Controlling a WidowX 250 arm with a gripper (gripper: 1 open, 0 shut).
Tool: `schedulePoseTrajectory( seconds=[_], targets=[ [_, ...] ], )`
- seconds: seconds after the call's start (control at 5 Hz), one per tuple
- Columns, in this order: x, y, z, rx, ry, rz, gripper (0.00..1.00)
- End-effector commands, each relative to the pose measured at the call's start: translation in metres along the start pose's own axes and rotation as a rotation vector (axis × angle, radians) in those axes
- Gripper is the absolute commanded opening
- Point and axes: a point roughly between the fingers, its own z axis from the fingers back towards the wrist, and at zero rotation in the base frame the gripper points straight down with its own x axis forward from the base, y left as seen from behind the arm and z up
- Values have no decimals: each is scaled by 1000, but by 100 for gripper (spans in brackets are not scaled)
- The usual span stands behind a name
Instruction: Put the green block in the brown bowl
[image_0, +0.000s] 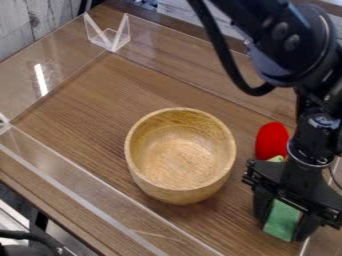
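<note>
Wood-grain table (80, 110), clear barrier along near edge. Gripper (285, 213) pointing down at right front, jaws apparently clamped on green block (282, 218), block on table just right of brown bowl (181, 153). Grasp step. Next you lift, carry left over rim, release.

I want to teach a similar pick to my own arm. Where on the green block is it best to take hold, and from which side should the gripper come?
From straight above, across its narrow width. The green block's long side faces offer parallel surfaces. The gripper points down, shut on it that way. The brown bowl and a red toy nearby probably hinder sideways approaches.
</note>
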Motion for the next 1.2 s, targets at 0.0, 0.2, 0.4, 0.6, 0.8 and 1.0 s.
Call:
schedulePoseTrajectory(
  seconds=[0.0,0.2,0.4,0.6,0.8,1.0],
  targets=[
    [2,8,27,-3,-54,-1,0],
    [-3,22,60,12,-99,14,0],
    [-14,36,105,36,-145,95,0],
    [-21,66,125,55,-158,181,0],
    [-27,107,115,67,-162,184,0],
    [-26,119,102,56,-169,187,0]
  ],
)
